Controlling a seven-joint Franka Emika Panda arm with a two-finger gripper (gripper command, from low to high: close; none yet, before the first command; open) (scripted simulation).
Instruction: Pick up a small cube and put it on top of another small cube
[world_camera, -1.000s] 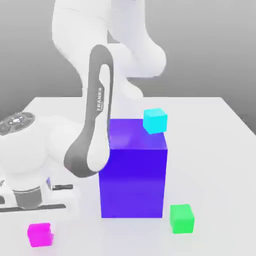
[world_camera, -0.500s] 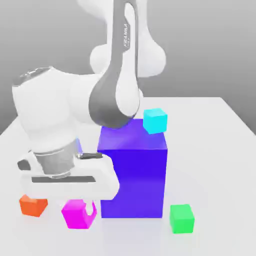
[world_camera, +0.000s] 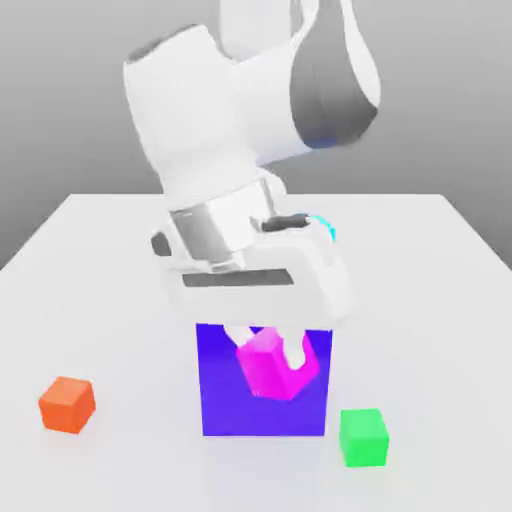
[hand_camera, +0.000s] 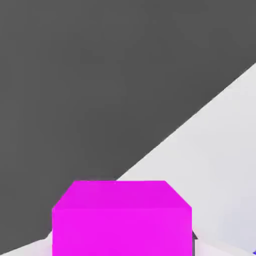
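Note:
The small magenta cube hangs tilted in the air, in front of the big blue-violet cube and above the table. My gripper is shut on it, with a white finger on each side. In the hand view the magenta cube sits close up between the fingers. A small orange-red cube rests on the table toward the exterior view's left. Near the front, to the exterior view's right of the blue-violet cube, sits a small green cube.
The white table stretches out on all sides. A sliver of a cyan cube peeks out behind the hand, on top of the blue-violet cube. The bulky white arm leans over the middle of the scene.
The arm has swung toward the exterior view's right and carried the magenta cube up from the table's front left to in front of the blue-violet cube. The orange-red cube is now uncovered.

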